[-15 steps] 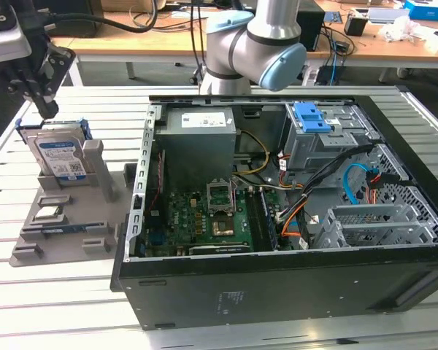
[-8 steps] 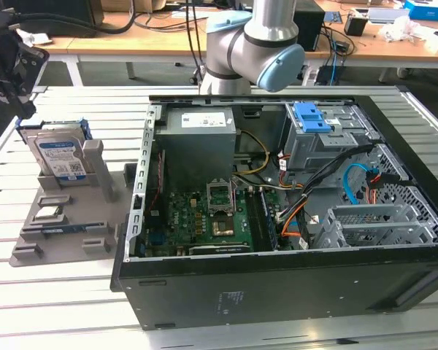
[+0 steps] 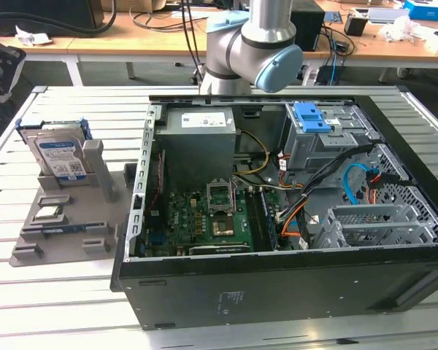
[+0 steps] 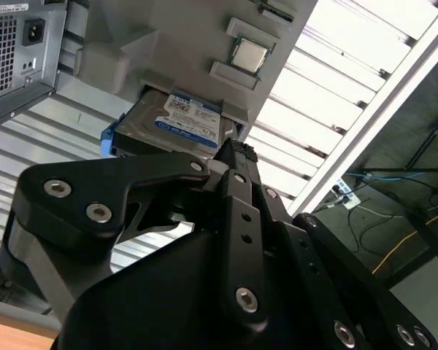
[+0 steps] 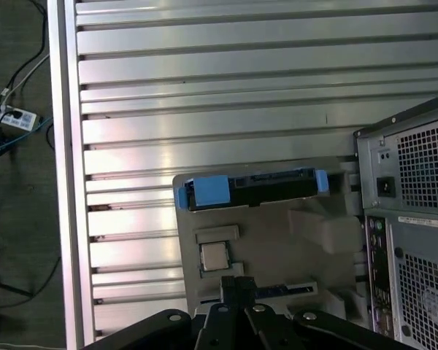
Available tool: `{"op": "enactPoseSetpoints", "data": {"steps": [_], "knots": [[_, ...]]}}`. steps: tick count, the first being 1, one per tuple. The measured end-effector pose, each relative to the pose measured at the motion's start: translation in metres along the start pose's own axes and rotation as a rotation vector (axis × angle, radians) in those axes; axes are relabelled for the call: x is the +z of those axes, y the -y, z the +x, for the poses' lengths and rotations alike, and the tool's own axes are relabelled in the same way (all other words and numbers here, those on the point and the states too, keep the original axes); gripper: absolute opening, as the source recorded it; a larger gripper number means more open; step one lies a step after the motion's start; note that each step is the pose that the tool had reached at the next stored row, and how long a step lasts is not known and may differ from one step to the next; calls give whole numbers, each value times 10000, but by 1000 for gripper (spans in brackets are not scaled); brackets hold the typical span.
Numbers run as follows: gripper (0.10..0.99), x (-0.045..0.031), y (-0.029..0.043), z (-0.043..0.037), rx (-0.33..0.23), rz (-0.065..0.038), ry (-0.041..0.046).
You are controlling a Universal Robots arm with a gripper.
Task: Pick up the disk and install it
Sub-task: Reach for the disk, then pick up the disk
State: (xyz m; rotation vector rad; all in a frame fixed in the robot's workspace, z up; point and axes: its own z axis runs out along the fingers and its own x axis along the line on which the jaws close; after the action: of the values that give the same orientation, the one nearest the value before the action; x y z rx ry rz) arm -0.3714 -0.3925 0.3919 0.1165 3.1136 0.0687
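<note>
The black hand [image 4: 236, 153] sits in the foreground, its tip close to the disk [image 4: 182, 120] at the centre of the frame. The disk is slotted into a grey holder [image 4: 168, 44] that also carries a square chip [image 4: 249, 53], on the slatted bench [image 4: 328, 95].

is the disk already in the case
No, the disk stands upright in the grey holder, outside the case.

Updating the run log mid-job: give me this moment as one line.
step: pick not yet done | disk: upright in grey holder, beside open computer case | hand: apart from disk
</note>
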Motion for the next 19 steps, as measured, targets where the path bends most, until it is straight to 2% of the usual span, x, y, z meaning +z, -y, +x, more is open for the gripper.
{"op": "enactPoseSetpoints", "data": {"steps": [3,17,19], "knots": [[106,4,-40,22,2,2,-1],[106,4,-42,25,0,2,-1],[106,4,-42,26,-185,-2,-9]]}}
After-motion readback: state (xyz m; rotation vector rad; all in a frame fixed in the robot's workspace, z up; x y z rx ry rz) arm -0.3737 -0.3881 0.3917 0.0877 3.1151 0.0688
